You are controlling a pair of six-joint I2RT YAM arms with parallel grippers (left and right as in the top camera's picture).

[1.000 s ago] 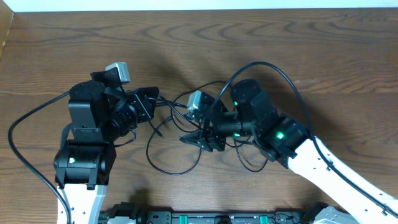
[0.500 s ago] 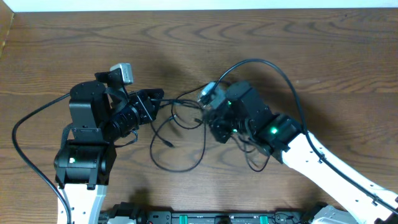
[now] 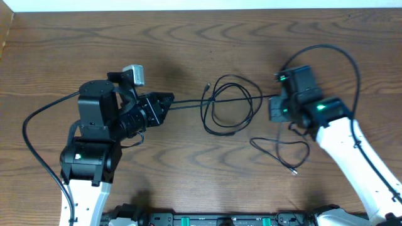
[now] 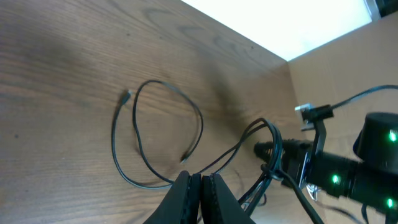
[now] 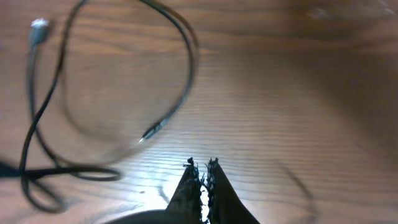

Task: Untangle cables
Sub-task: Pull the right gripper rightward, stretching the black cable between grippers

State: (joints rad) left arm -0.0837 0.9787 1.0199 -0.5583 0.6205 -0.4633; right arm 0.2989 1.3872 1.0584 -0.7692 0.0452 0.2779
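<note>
A thin black cable [image 3: 229,107] lies in a loose loop mid-table, its small connector [image 3: 208,87] at the loop's top left. Two strands run straight left to my left gripper [image 3: 168,100], which is shut on them. Another strand runs right to my right gripper [image 3: 274,103], also shut. The left wrist view shows the shut left gripper [image 4: 200,179] with the loop [image 4: 155,124] beyond it. In the blurred right wrist view the right gripper [image 5: 203,167] has its tips together, the loop [image 5: 112,93] ahead; no strand shows at the tips. A second black cable [image 3: 282,147] lies loose below the right gripper.
Thick black cords of the arms arc over the table at the left [image 3: 34,135] and at the right [image 3: 333,50]. The right arm's body [image 4: 348,168] fills the lower right of the left wrist view. The table's far edge [image 3: 201,9] runs along the top.
The right arm has swung far to the right, closing its jaws on the way, and the bunched cables have been drawn out into a loop with straight strands. The left gripper shifted slightly right.
</note>
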